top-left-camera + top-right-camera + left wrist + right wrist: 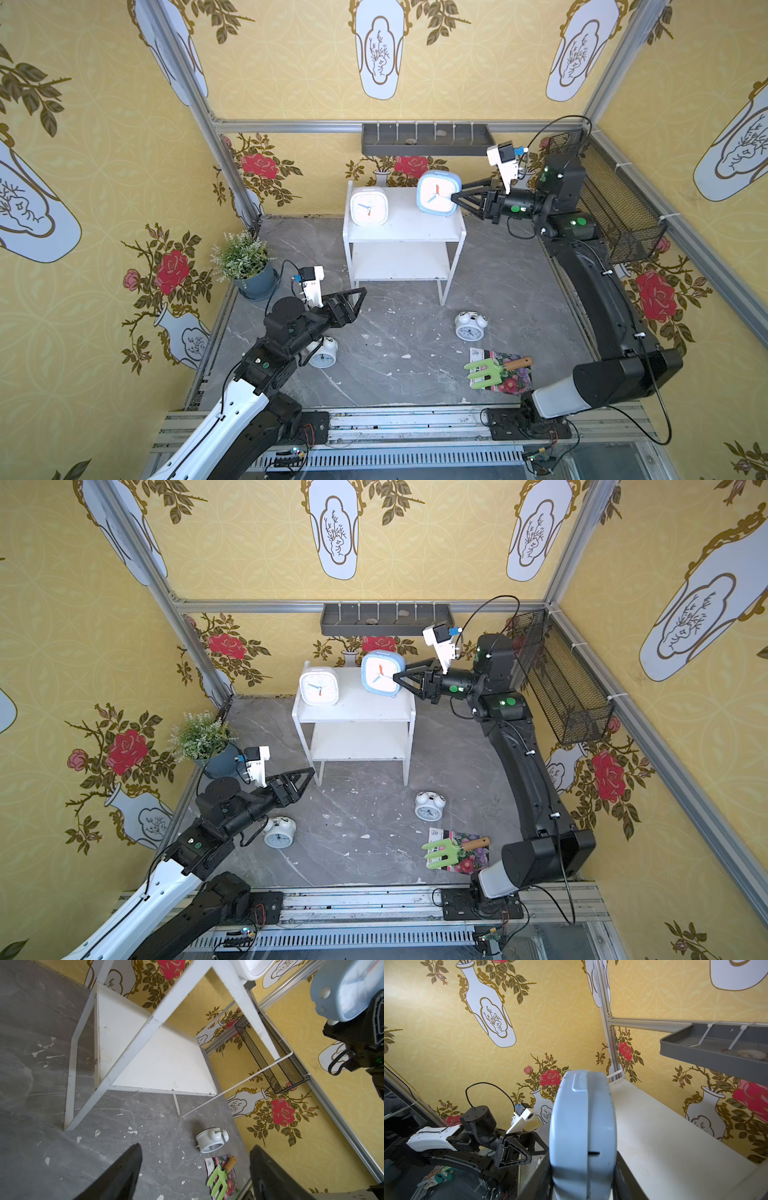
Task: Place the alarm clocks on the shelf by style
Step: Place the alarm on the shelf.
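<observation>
**Both top views**
- Right hand (455, 197): pinching the light blue clock (436, 193) by its side edge. The clock is tilted, over the right rear of the top board of the shelf (405, 232). I cannot tell whether it touches the board.
- White square clock (368, 206): upright on the same board, beyond the blue one from the right hand and apart from it.
- Left hand (359, 297): spread and empty, in the air before the shelf's front left leg.
- Twin-bell clock A (323, 356): on the counter (395, 374), behind the left hand and partly under its arm.
- Twin-bell clock B (470, 326): on the counter, well below the right hand, near the shelf's front right leg.
- Garden fork (484, 371): lying on a seed packet (515, 374), near clock B.

**Left wrist view**
- Fingers (122, 1172): wide apart with nothing between them. Ahead of them are the shelf's lower board, twin-bell clock B and the garden fork.

**Right wrist view**
- Light blue clock: edge-on, clamped between the dark fingers (537, 1178), with the top board alongside and the left hand beyond.
</observation>
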`<act>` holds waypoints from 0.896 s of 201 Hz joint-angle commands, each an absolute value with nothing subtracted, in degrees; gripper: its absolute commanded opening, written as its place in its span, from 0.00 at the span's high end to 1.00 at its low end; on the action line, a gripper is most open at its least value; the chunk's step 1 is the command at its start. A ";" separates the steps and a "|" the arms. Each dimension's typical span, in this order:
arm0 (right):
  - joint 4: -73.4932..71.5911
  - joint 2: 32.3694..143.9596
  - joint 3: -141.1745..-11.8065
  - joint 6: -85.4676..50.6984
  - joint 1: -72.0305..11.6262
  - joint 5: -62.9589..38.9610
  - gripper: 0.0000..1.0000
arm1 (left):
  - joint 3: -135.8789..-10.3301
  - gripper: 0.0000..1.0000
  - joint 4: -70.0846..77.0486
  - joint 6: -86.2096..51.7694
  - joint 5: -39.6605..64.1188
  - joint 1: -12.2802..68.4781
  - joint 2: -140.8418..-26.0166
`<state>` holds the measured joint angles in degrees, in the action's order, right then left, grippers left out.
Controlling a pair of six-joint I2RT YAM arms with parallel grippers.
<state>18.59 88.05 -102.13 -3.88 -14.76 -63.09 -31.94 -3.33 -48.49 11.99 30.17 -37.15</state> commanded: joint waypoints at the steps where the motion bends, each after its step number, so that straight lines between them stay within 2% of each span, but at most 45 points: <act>1: 21.91 91.31 -104.85 2.02 -14.52 -67.56 0.63 | -31.75 0.15 -3.16 -47.66 11.21 30.06 -37.74; 60: 13.96 94.52 -102.18 0.18 -13.83 -69.66 0.63 | -31.30 0.16 -0.93 -48.29 10.55 30.06 -40.21; 180: 16.35 97.11 -102.94 2.53 -13.87 -71.65 0.61 | -31.56 0.17 -0.63 -48.08 11.05 30.06 -41.05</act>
<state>16.84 97.03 -102.67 0.97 -13.78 -70.76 -31.92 -2.55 -48.64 10.94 30.04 -41.01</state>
